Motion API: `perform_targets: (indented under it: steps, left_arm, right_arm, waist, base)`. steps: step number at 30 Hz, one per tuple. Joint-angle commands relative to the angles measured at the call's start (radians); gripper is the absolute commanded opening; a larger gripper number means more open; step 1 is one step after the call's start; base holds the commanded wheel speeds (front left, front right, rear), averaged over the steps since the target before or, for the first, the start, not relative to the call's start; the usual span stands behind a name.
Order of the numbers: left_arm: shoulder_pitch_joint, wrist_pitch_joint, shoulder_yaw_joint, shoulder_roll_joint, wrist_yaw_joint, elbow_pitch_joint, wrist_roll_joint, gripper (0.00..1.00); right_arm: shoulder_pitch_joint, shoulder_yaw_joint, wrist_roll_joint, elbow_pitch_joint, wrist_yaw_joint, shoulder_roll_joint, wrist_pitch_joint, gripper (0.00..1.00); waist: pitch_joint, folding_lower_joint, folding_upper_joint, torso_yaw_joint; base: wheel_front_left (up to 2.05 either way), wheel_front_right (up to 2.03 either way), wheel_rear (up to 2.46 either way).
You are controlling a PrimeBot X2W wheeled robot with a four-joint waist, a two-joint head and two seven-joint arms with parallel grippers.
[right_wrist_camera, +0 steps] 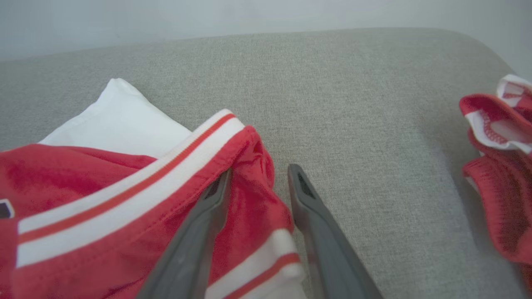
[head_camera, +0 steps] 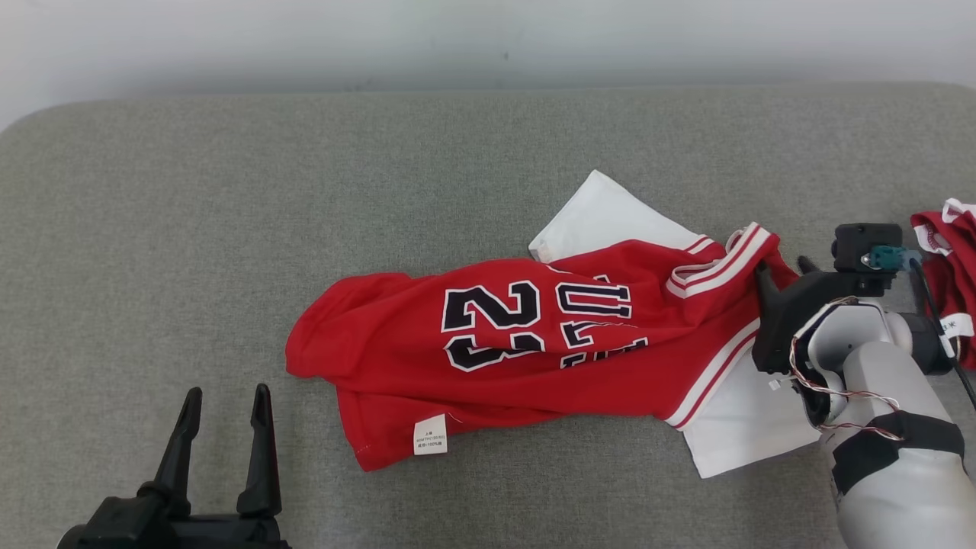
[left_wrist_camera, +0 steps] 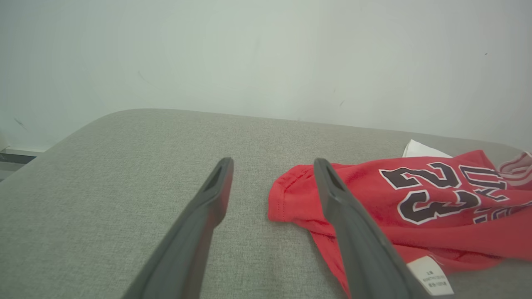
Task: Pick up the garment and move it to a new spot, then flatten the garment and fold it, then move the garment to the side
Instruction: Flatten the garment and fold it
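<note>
- Lying crumpled near the middle of the grey fabric worktop [head_camera: 229, 229]: one red jersey [head_camera: 496, 358] with dark white-edged numerals facing up and white-and-red striped trim at its right end.
- Jersey label [head_camera: 430, 435]: white, at the near hem, print too small to read.
- Jersey sleeves: white, one showing beyond the far edge and the other past the near right edge.
- Right claw [head_camera: 783, 268]: at the jersey's right end, on the striped shoulder. In the right wrist view its fingers stand partly apart [right_wrist_camera: 259, 170] with a fold of the red jersey [right_wrist_camera: 104, 216] between them. The left finger touches the cloth; no firm pinch can be made out.
- Left claw [head_camera: 229, 390]: at the near left of the worktop, fingers spread wide, holding nothing, apart from the jersey's left end.
- Second red garment [head_camera: 949, 259]: bunched at the far right edge, white trim showing, apart from the jersey.
</note>
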Motion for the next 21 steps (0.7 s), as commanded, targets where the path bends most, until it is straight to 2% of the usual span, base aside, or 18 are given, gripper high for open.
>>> perform_targets:
  steps: [1, 7, 11, 13, 17, 21]
  left_arm:
    - [-0.004, 0.0, 0.0, -0.001, 0.005, 0.001, 0.001, 1.0]
    - [0.037, 0.0, 0.015, -0.001, 0.017, 0.016, -0.007, 1.0]
    - [0.066, 0.0, 0.03, -0.001, 0.027, 0.023, -0.009, 1.0]
    - [0.073, 0.0, 0.031, -0.001, 0.031, 0.025, -0.01, 1.0]
    - [0.094, 0.0, 0.038, -0.001, 0.044, 0.036, -0.016, 1.0]
    - [0.112, 0.0, 0.042, -0.001, 0.058, 0.041, -0.021, 1.0]
  right_arm:
    - [0.002, -0.004, -0.017, 0.005, -0.003, -0.015, -0.031, 1.0]
    - [0.07, -0.013, -0.055, -0.04, -0.003, -0.013, -0.225, 1.0]
    - [0.151, 0.037, -0.043, -0.111, -0.003, 0.006, -0.353, 1.0]
    - [0.173, 0.051, -0.039, -0.13, -0.003, 0.007, -0.373, 1.0]
    - [0.28, 0.143, -0.039, -0.234, -0.003, 0.005, -0.428, 1.0]
    - [0.383, 0.189, -0.024, -0.353, -0.003, 0.013, -0.444, 1.0]
  waist:
    - [-0.013, -0.0002, -0.0002, -0.002]
    - [-0.077, -0.0002, -0.0002, -0.029]
    - [-0.123, -0.0002, -0.0002, -0.056]
    - [-0.132, -0.0002, -0.0002, -0.063]
    - [-0.172, -0.0002, -0.0002, -0.092]
    - [-0.199, -0.0002, -0.0002, -0.116]
  base:
    - [0.0, 0.0, 0.0]
    - [0.0, 0.0, 0.0]
    - [0.0, 0.0, 0.0]
    - [0.0, 0.0, 0.0]
    - [0.0, 0.0, 0.0]
    - [0.0, 0.0, 0.0]
